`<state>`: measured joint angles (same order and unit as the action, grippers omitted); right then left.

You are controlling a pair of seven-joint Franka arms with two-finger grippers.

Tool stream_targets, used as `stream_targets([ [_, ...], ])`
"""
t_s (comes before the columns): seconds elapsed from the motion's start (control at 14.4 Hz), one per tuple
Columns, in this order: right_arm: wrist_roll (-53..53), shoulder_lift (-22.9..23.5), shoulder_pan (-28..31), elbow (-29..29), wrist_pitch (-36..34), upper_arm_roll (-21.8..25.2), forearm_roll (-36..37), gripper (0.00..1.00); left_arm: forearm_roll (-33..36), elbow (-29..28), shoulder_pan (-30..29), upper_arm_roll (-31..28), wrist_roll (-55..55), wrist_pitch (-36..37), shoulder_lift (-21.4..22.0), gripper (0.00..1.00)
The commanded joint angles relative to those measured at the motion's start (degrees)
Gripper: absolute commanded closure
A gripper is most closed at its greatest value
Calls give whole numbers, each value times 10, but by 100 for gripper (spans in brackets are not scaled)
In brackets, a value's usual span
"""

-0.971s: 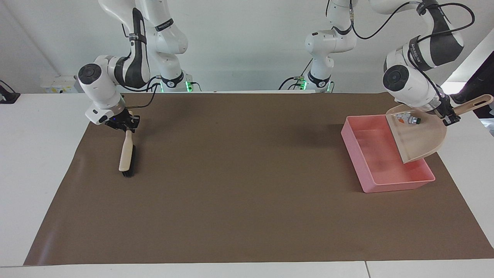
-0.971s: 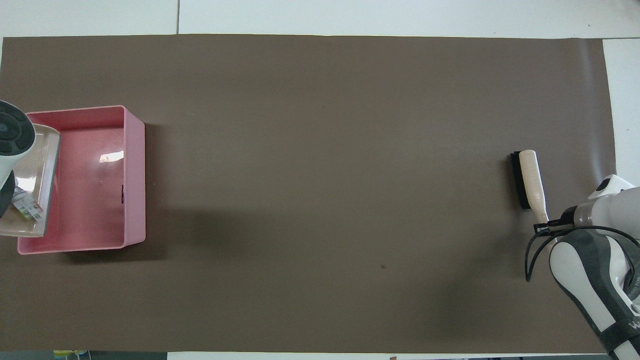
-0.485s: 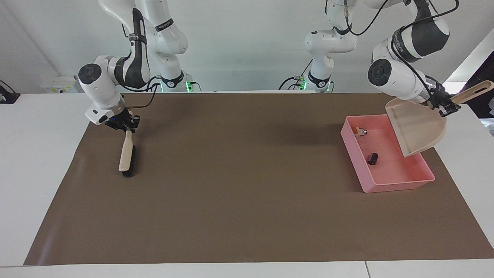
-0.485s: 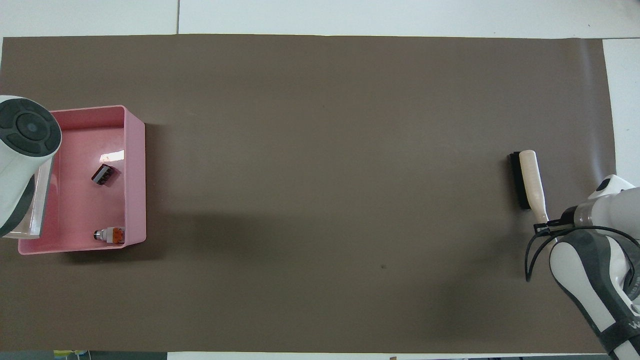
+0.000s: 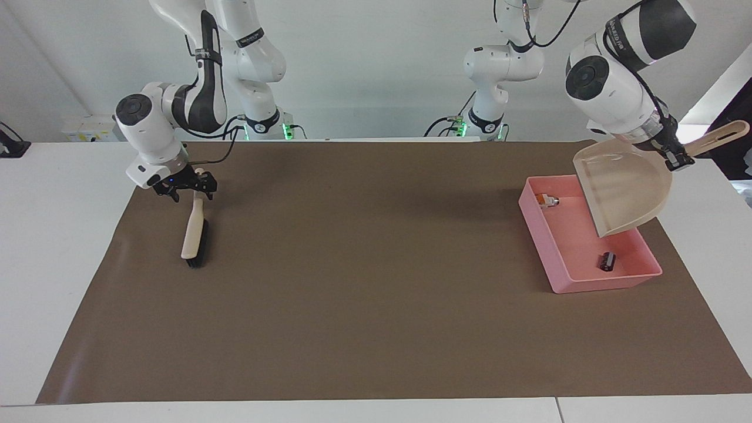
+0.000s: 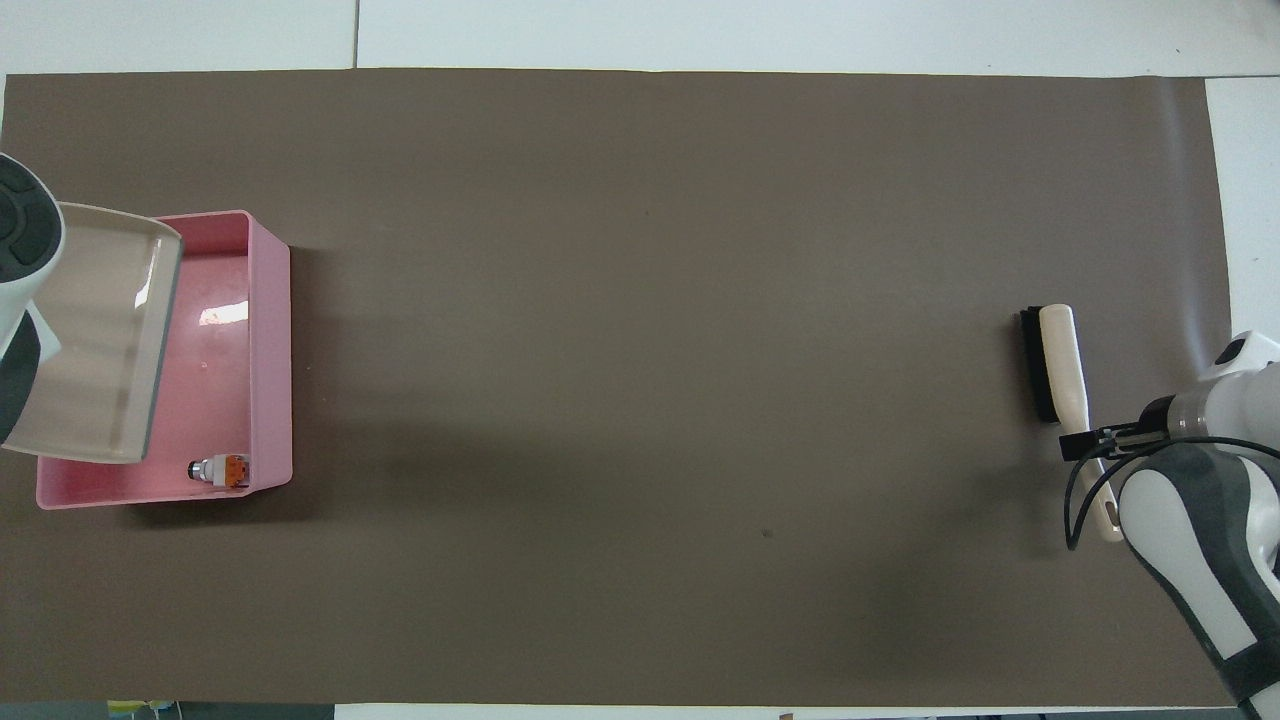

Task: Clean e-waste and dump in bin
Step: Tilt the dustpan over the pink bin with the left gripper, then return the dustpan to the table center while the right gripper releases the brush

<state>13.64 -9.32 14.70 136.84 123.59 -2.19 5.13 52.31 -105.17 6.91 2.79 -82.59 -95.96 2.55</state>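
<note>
E-waste parts, white (image 5: 547, 201) and black (image 5: 606, 260), lie in the pink bin (image 5: 567, 282); left gripper (image 5: 677, 160) fingers grasp the tilted dustpan (image 5: 623, 191), right gripper (image 5: 189, 187) fingers released over the brush (image 5: 192, 235)

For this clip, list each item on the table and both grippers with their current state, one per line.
Bin: upright on the mat, holding both parts.
White part: lying in the bin.
Black block: lying in the bin.
Dustpan: tilted over the bin, emptied.
Left gripper: shut on dustpan.
Brush: lying on the mat.
Right gripper: open, over the brush handle.
</note>
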Motion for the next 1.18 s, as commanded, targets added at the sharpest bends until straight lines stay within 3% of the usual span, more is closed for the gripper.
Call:
stream_targets([
  [0.0,-43,-5,-26,-96,-80,-9,-6,0,-96,3,16,-4,-11,-21,-9,100],
  [0.28,-98,-6,-34,-220,-155,-30,-6,0,-170,-12,106,-4,59,-27,-55,100],
  [0.62,-187,34,-50,-409,-329,-35,-34,0,-250,13,211,-5,180,-45,-125,100],
  [0.76,-188,60,-68,-485,-400,-15,-49,0,-279,54,244,-7,199,-34,-162,100],
  [0.83,-189,64,-121,-511,-424,36,-43,0,-281,85,262,-7,220,-16,-191,100],
  [0.97,-187,66,-166,-507,-419,102,-44,0,-281,141,291,-7,262,6,-248,100],
  [1.11,-183,35,-168,-436,-392,101,-44,0,-281,146,303,-5,296,-3,-261,100],
])
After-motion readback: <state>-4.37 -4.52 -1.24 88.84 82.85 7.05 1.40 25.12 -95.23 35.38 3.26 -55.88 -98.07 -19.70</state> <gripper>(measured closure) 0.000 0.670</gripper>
